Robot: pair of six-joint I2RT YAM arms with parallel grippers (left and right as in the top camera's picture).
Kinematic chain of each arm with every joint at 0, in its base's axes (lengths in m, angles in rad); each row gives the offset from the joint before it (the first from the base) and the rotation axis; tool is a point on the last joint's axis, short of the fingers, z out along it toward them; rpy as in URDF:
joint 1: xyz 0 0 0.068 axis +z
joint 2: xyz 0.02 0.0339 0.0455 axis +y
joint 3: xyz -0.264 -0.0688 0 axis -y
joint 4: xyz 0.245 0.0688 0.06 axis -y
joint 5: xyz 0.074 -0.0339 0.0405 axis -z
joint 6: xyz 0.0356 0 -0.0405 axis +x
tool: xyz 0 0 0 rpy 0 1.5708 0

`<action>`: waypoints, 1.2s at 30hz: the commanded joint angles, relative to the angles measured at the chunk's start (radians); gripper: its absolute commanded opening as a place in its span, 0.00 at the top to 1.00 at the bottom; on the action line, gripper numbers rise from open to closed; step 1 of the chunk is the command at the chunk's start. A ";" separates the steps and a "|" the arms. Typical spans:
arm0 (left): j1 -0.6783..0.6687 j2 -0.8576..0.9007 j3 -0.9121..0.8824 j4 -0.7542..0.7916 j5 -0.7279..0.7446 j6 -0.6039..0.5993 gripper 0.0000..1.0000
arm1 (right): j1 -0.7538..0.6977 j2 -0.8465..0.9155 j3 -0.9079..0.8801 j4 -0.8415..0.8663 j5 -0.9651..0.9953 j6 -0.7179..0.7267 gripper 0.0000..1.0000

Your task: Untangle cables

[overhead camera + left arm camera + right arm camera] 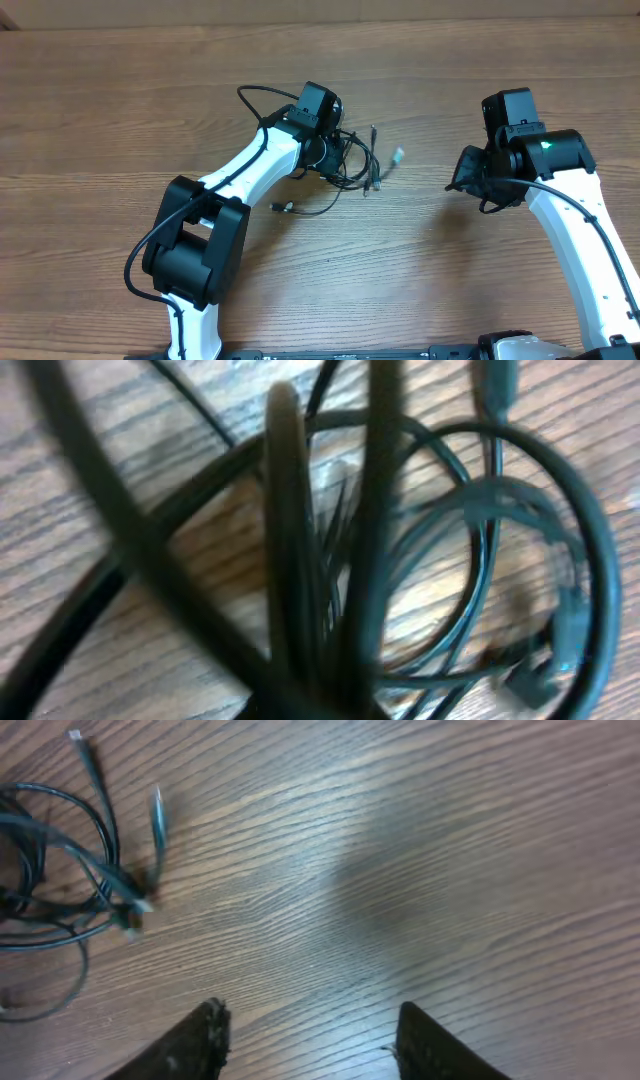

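— Where are the cables [360, 165]?
— Piled on the table [450, 290]. The left gripper [330, 150] is shut and seems to pinch some. The right gripper [312, 1012] is open, empty, well apart.
— Trouble?
— One pull could drag the whole pile and tighten knots.

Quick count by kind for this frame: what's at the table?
Robot arms: 2 (left arm, right arm)
Cable tangle: 1, black cords too knotted to count one by one
Wooden table: 1
Total: 4
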 commanded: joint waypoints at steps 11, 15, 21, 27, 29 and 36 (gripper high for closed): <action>0.005 -0.260 0.140 -0.066 0.254 0.078 0.96 | -0.002 -0.002 0.000 0.200 -0.397 -0.181 0.33; 0.005 -0.316 0.140 -0.086 0.299 0.097 0.96 | -0.002 -0.002 0.000 0.204 -0.400 -0.188 0.32; 0.005 -0.334 0.140 -0.105 0.388 0.131 0.96 | -0.002 -0.002 0.000 0.204 -0.404 -0.188 0.32; 0.005 -0.334 0.140 -0.103 0.488 0.166 0.96 | -0.002 -0.002 0.000 0.233 -0.442 -0.187 0.31; 0.005 -0.334 0.140 -0.104 0.586 0.209 0.96 | -0.002 -0.002 0.000 0.264 -0.444 -0.184 0.29; 0.005 -0.332 0.140 -0.174 0.369 0.269 0.96 | -0.002 -0.002 0.000 0.288 -0.441 -0.183 0.28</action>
